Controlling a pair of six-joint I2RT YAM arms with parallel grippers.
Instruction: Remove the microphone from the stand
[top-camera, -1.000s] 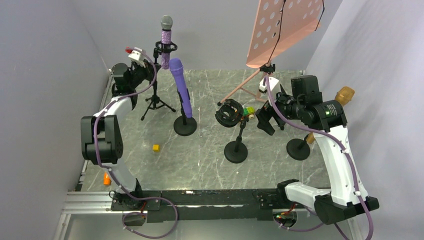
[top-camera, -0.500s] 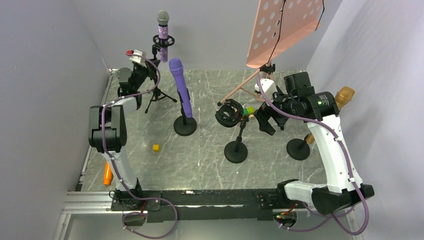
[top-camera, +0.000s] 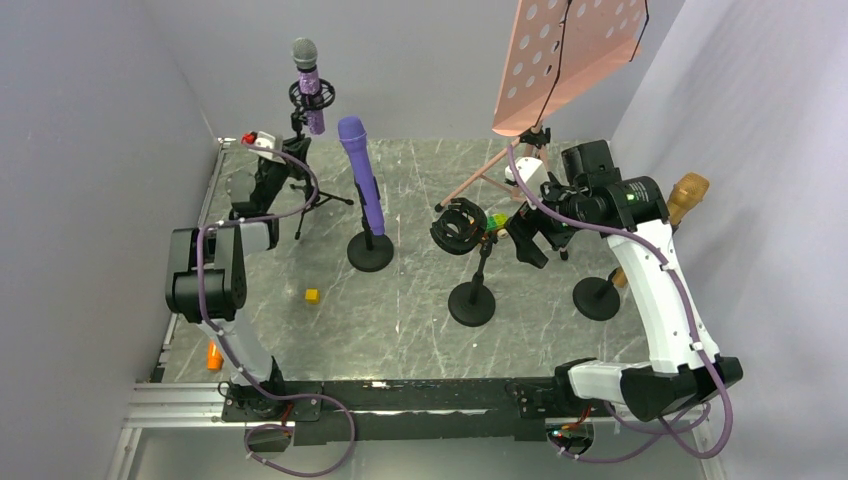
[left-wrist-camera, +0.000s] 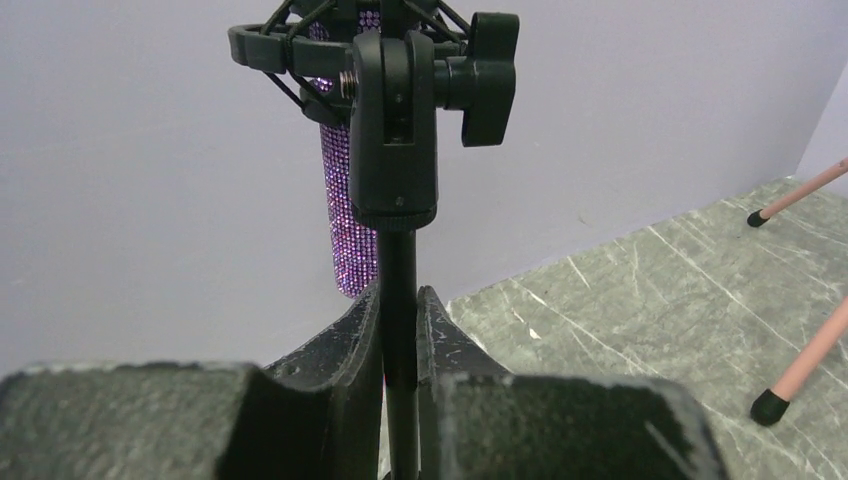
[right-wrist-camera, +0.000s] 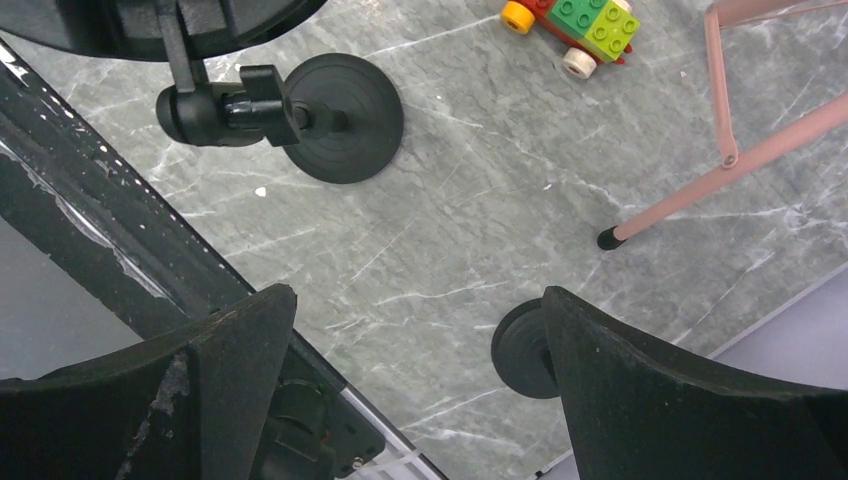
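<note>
At far-left rear, my L gripper pinches the stand pole & has dragged it left w/in the last sec; glitter mic still sits in its shock mount, so nothing removed yet. R gripper spread wide, idle

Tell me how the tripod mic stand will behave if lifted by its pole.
Probably top-heavy: the glitter microphone sits high on the thin tripod stand, so it may tip. Its pole looks stiff but smooth, so it could twist in the left gripper.

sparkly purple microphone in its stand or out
In: the sparkly purple microphone passes through the black shock-mount ring on the black stand pole.
</note>
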